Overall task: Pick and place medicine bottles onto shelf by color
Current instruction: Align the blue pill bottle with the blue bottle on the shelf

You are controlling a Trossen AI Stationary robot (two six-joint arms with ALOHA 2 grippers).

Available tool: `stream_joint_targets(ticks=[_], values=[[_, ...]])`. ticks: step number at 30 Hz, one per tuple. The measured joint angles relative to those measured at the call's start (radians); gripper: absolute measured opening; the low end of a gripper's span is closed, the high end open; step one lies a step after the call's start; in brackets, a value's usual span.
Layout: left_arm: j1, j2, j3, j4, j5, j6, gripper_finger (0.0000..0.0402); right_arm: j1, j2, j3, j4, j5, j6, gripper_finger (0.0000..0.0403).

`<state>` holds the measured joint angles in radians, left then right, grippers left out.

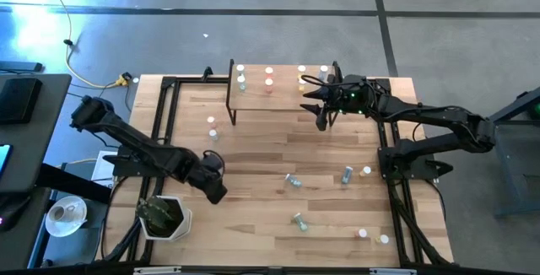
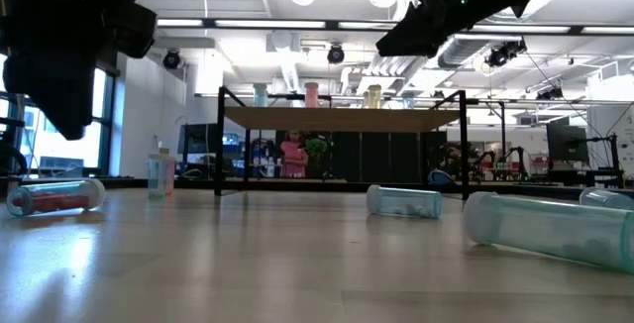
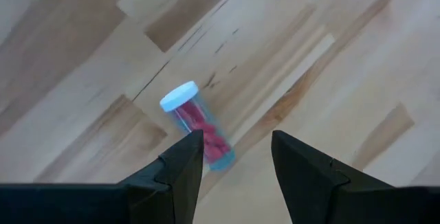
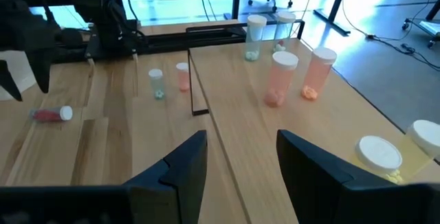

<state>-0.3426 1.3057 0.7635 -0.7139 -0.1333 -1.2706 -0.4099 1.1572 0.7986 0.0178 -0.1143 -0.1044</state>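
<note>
Left gripper [image 3: 234, 162] hovering, jaws spread, over lying red bottle [image 3: 198, 125]; best straddling body squarely. Right gripper [image 4: 240, 162] hanging above shelf [image 4: 234, 124], jaws spread, empty.

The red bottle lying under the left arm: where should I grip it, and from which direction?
Grip the red bottle mid-body, coming straight down. It lies on its side on the table, so close across its round barrel, clear of the white cap. The left end effector hovers open above its base end.
</note>
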Motion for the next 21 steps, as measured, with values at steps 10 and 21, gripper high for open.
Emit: stream_joint_targets(ticks=[10, 21], values=[[-0.032, 0.091, 0.000, 0.002, -0.006, -0.116, 0.0163, 0.000, 0.000, 0.000, 0.000, 0.000, -0.005, 0.0167], [-0.033, 0.192, 0.000, 0.034, 0.011, -0.144, 0.0163, 0.000, 0.000, 0.000, 0.001, 0.000, -0.008, 0.0167]])
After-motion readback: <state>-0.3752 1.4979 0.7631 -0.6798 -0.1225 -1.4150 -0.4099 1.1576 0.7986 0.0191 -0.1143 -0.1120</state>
